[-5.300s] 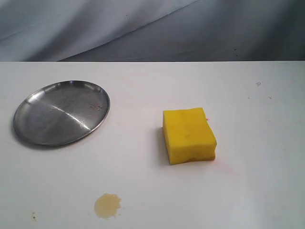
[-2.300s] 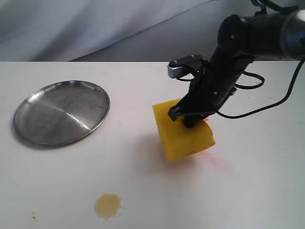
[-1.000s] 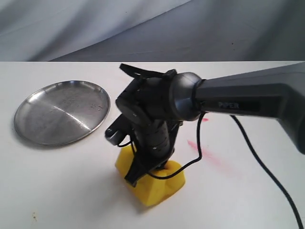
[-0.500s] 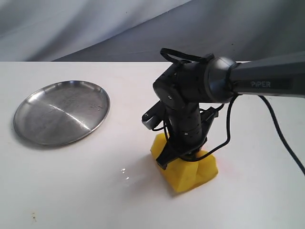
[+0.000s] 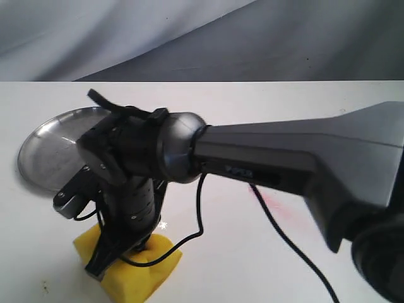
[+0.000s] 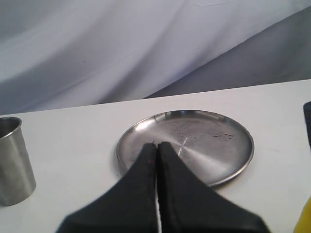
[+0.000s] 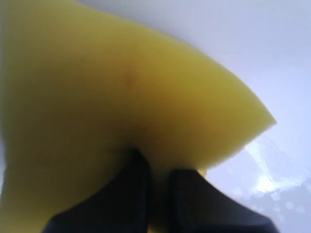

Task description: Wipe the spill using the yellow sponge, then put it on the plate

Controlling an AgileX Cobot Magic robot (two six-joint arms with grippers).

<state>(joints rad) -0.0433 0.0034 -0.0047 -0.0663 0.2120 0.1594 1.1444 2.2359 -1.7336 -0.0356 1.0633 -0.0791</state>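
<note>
Dragged leftward, the yellow sponge (image 5: 145, 282) sits clamped in the right gripper (image 7: 157, 171); only the left wrist view shows a cup (image 6: 14, 160).

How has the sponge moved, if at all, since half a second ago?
Yes. The sponge went left and nearer the camera, from right of the plate to in front of it.

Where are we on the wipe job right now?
Grasp done: the right pincer pinches the yellow sponge, pressed on the table. Wiping is in hand; no tan spill shows, though the sponge may hide it. Remaining: carry the sponge to the empty plate.
</note>
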